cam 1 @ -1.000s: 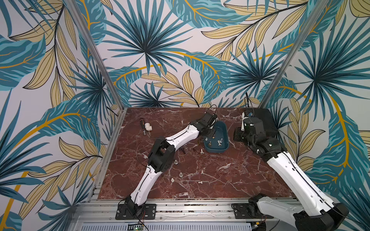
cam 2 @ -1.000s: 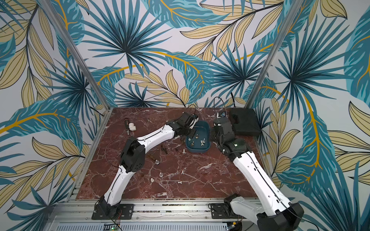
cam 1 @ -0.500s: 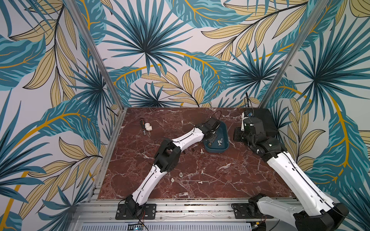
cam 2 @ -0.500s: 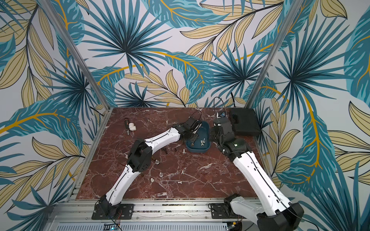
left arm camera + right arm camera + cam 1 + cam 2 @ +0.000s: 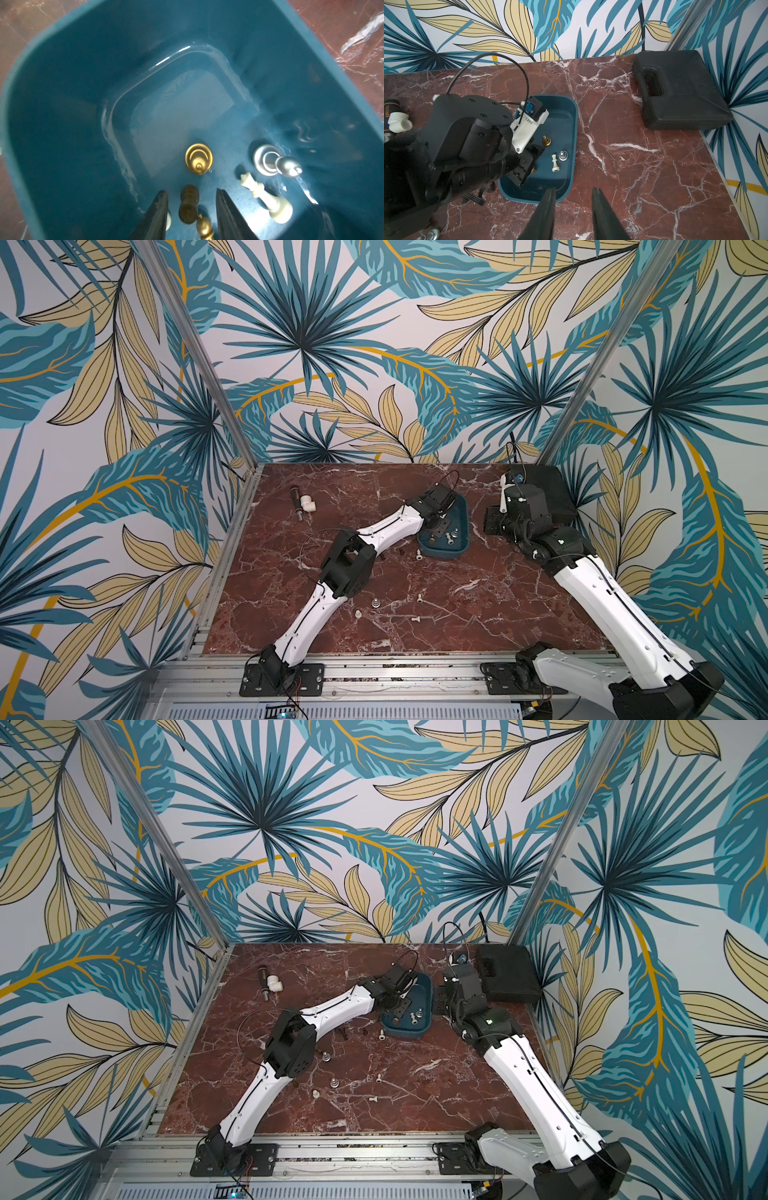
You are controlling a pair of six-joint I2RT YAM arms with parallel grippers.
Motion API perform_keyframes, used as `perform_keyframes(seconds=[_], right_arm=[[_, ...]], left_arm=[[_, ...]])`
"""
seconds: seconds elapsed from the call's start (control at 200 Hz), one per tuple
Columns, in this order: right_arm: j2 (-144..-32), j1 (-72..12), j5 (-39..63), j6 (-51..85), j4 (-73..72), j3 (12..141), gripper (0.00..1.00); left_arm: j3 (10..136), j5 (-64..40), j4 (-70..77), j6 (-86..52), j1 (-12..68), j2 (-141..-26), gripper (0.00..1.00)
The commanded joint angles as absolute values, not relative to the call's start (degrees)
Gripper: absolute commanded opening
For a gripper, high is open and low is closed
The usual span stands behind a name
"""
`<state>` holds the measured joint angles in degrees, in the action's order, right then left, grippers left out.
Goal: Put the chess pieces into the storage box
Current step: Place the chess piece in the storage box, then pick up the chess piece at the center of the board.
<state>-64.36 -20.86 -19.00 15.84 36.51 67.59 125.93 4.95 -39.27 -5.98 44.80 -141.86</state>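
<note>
A black hard case [image 5: 681,91] lies far right and a white pipe elbow [image 5: 308,504] far left. My left gripper [image 5: 191,191] hangs over the glossy teal storage box [image 5: 62,104], jaws apart, with a dark brown piece [image 5: 188,211] loose between them. Gold, silver and white chess pieces [image 5: 198,159] rest inside. Other pieces [image 5: 376,603] dot the marble table [image 5: 498,614]. My right gripper [image 5: 573,190] hovers just right of the box, parted and empty.

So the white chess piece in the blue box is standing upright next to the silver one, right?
No. The white chess piece lies on its side, next to the silver one in the blue box; the left wrist view shows it.
</note>
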Motion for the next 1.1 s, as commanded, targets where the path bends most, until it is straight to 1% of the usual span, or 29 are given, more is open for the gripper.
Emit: perform_keyframes(seconds=[0.0, 0.115, 0.245, 0.386, 0.466, 0.596, 0.841, 1.002, 1.022, 1.092], right_arm=[[-62.9, -20.6, -17.6, 16.2, 38.8, 66.9, 0.34], [-61.9, -20.6, -15.1, 17.0, 40.6, 67.1, 0.34], [-62.1, -22.2, -10.4, 19.2, 43.4, 66.6, 0.34], [-65.1, -30.2, -12.4, 22.5, 44.1, 64.3, 0.34], [-67.9, -33.9, -10.4, 24.8, 41.6, 62.1, 0.34], [-73.8, -38.4, -7.1, 27.6, 38.5, 59.8, 0.35], [-81.3, -43.6, -4.0, 29.9, 34.8, 55.3, 0.36], [-85.3, -45.7, -3.5, 31.7, 34.7, 54.3, 0.37], [-85.7, -47.4, -3.3, 32.1, 34.5, 54.2, 0.37], [-87.5, -48.5, -2.9, 32.7, 34.0, 53.9, 0.37]], left_arm=[[126.9, 3.7, -37.8, -7.1, 44.8, -134.3, 0.43], [123.4, 3.7, -35.0, -7.8, 44.9, -128.2, 0.43], [113.4, 6.8, -29.6, -8.3, 44.9, -118.3, 0.43], [99.4, 15.4, -24.5, -8.0, 44.7, -106.6, 0.43], [92.0, 19.6, -23.4, -7.8, 44.3, -100.9, 0.43], [83.8, 23.6, -25.8, -8.9, 42.7, -94.1, 0.43], [75.0, 25.6, -27.4, -11.6, 38.9, -88.2, 0.43], [74.8, 26.0, -27.2, -11.4, 38.4, -88.1, 0.43], [74.9, 26.0, -27.1, -11.3, 38.3, -88.1, 0.43], [75.4, 25.8, -27.0, -11.1, 38.3, -88.5, 0.43]])
